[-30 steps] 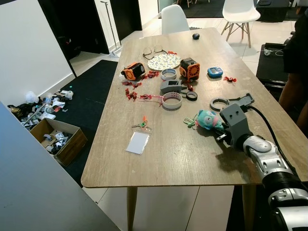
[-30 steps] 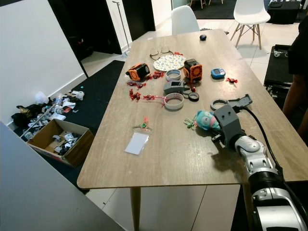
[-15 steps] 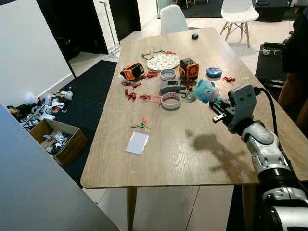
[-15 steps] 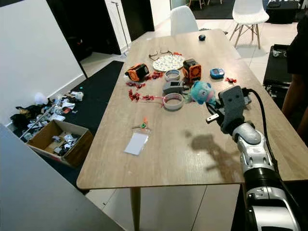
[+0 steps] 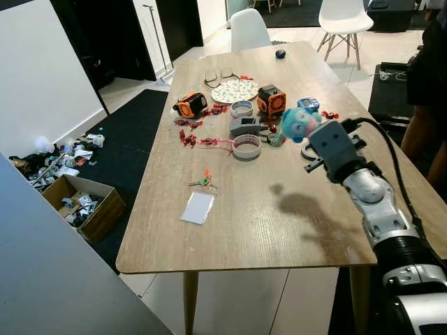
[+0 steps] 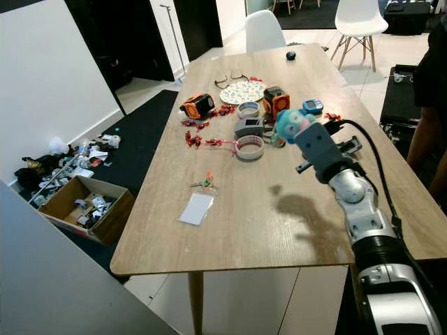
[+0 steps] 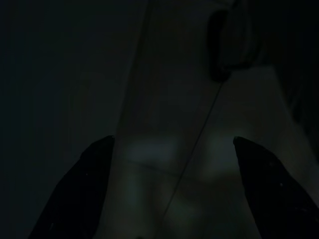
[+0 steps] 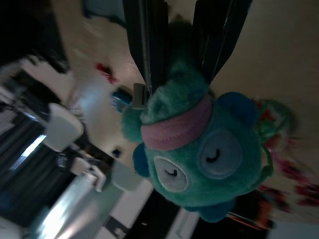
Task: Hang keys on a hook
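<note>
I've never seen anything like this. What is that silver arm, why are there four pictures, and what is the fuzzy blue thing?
These come from a walking humanoid robot. Two pictures are its head cameras, looking down at a wooden table. The other two sit on its wrists: the left one is nearly dark, the right one looks along its own black fingers.

The silver arm is the robot's right arm. Its right pincer is shut on a teal plush toy with a pink band, held above the table.

On the table lie rolls of tape, an orange and black gadget, a patterned plate, glasses, a white card and a small bunch of keys. A cardboard box sits on the floor.
</note>
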Controlling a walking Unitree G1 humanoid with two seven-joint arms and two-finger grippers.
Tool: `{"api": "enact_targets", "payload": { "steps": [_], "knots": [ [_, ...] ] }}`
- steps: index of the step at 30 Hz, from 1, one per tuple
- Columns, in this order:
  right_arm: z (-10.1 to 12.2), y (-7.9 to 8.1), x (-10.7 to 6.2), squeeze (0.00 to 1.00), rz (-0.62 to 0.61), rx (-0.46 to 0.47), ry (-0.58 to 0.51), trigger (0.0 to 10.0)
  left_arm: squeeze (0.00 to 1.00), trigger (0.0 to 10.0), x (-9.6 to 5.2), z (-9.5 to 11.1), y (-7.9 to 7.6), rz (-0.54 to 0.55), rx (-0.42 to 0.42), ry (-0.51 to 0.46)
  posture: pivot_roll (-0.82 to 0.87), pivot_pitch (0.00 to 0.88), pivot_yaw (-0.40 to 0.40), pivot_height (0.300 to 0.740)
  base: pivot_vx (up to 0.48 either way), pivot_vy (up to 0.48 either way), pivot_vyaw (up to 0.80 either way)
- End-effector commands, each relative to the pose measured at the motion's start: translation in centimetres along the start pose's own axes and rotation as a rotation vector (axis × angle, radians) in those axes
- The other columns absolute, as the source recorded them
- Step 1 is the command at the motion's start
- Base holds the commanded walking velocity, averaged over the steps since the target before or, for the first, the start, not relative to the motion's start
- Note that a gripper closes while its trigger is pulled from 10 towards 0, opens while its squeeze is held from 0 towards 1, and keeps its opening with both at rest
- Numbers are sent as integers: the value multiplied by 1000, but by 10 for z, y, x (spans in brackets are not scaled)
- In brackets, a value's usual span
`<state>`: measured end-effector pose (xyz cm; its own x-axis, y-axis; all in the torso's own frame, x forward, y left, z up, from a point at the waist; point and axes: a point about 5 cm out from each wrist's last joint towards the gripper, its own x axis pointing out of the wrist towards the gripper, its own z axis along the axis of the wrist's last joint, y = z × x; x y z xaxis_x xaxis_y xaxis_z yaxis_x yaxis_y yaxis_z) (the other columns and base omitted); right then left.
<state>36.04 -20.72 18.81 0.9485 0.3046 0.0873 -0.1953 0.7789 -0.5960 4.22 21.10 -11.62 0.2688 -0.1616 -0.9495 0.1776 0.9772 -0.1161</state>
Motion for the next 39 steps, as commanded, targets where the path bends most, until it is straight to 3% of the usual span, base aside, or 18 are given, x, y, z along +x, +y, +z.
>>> {"api": "enact_targets", "payload": {
  "steps": [1, 21, 39],
  "knots": [
    [10, 12, 1, 0, 68, 48, -72, 10000, 0, 10000, -2, -1, 4, 6, -52, -31, -153, 33, 123, 740, 0, 0, 0],
    [2, 16, 4, 0, 70, 48, -20, 10000, 0, 10000, -3, -7, 4, -19, -27, 36, -122, 30, 114, 740, 0, 0, 0],
    [2, 18, 5, 0, 71, 52, -20, 10000, 0, 10000, -3, -8, 4, -30, 1, 47, -127, 22, 115, 740, -297, 0, 0]
  ]
}}
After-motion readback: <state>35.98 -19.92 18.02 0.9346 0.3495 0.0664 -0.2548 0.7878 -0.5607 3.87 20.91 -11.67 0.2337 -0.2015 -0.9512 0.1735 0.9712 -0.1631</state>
